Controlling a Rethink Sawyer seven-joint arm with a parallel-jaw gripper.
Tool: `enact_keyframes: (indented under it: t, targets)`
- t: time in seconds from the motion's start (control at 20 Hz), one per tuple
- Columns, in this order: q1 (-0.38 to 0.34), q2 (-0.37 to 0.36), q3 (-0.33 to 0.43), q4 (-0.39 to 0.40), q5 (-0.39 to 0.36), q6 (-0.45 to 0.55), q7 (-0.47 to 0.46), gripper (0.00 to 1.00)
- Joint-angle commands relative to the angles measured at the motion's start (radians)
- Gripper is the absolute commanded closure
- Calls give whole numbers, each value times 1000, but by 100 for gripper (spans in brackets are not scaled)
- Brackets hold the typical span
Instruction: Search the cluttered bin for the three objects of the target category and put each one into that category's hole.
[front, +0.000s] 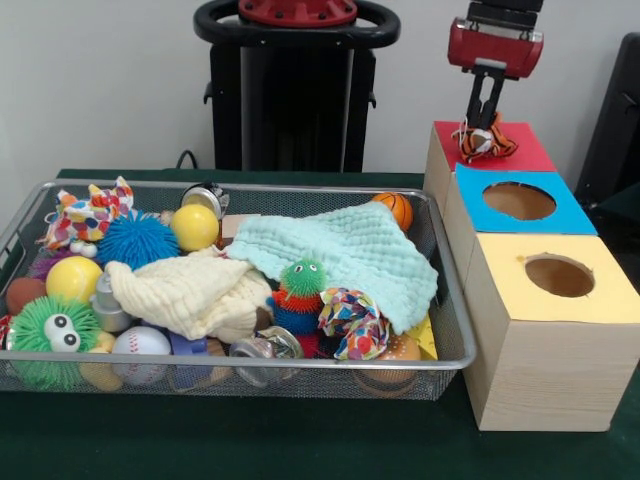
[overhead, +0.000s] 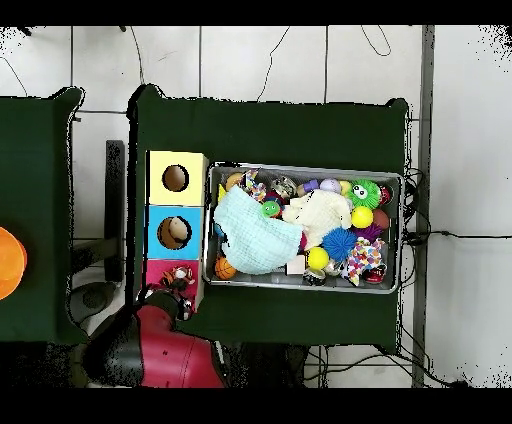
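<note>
A wire mesh bin (front: 455, 300) holds a jumble of toys under a mint cloth (front: 350, 250) and a cream cloth (front: 190, 290). To its right stand three boxes topped red (front: 525, 152), blue (front: 475, 208) and yellow (front: 505, 285). My gripper (front: 486, 122) hangs over the red top, shut on an orange, black and white striped toy (front: 487, 142) that hangs just above that box and hides its hole. In the overhead view the striped toy (overhead: 179, 274) is held over the red box (overhead: 158, 270), with the gripper (overhead: 172, 296) just below it.
The bin holds yellow balls (front: 194, 226), a blue spiky ball (front: 137, 238), a green fuzzy toy with eyes (front: 50, 335), a small basketball (front: 397, 207), a baseball (front: 140, 345) and patterned plush pieces (front: 352, 318). The blue hole (front: 518, 200) and the yellow hole (front: 559, 275) are uncovered.
</note>
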Motion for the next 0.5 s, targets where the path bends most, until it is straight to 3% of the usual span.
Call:
enact_keyframes:
  t: [0.05,0.5]
  targets:
    - [-55,21,51,42,10,55,197,100]
    - [-60,-7,89,77,25,56,224,100]
